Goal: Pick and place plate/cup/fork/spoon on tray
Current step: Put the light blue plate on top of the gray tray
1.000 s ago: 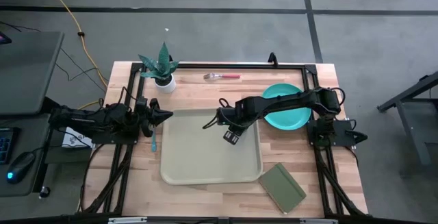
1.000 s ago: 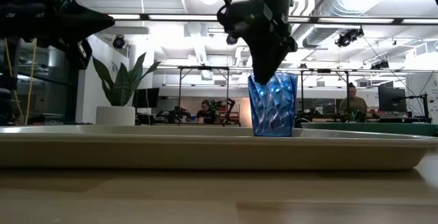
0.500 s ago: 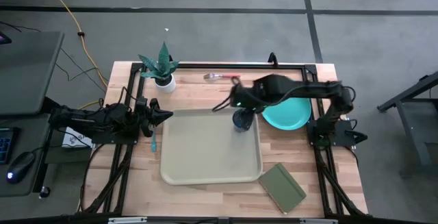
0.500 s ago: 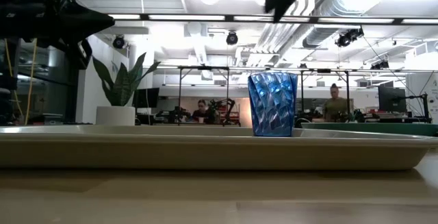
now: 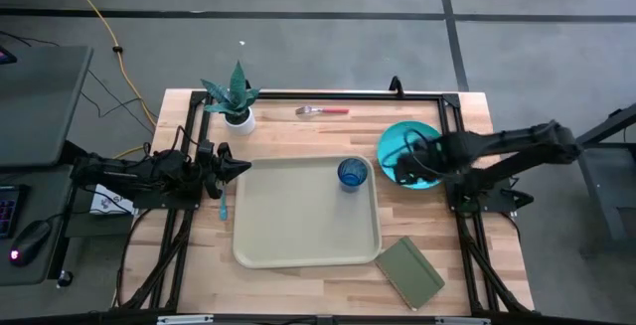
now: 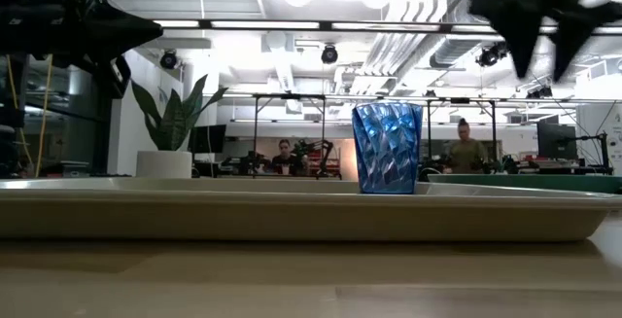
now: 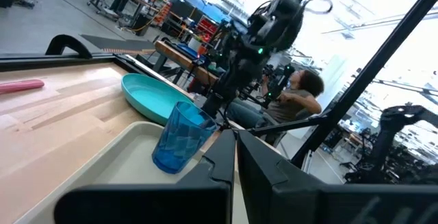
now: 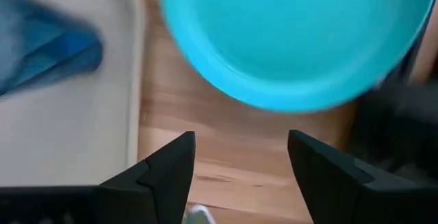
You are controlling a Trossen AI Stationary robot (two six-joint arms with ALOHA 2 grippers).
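Blue cup (image 5: 351,174) already standing on tray (image 5: 298,245); turquoise plate (image 5: 429,140), fork (image 5: 322,110), spoon (image 5: 224,206) left on the table. Right gripper (image 5: 402,169) over the plate's near edge, fingers spread, empty. Left gripper (image 5: 241,168) parked beside the tray, pressed together.

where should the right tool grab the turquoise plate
At the plate's raised rim, on the near edge. The plate lies flat on the wood, so only its thin lip gives purchase. The open right tool hangs over that edge; one finger should probably go inside the rim, one outside.
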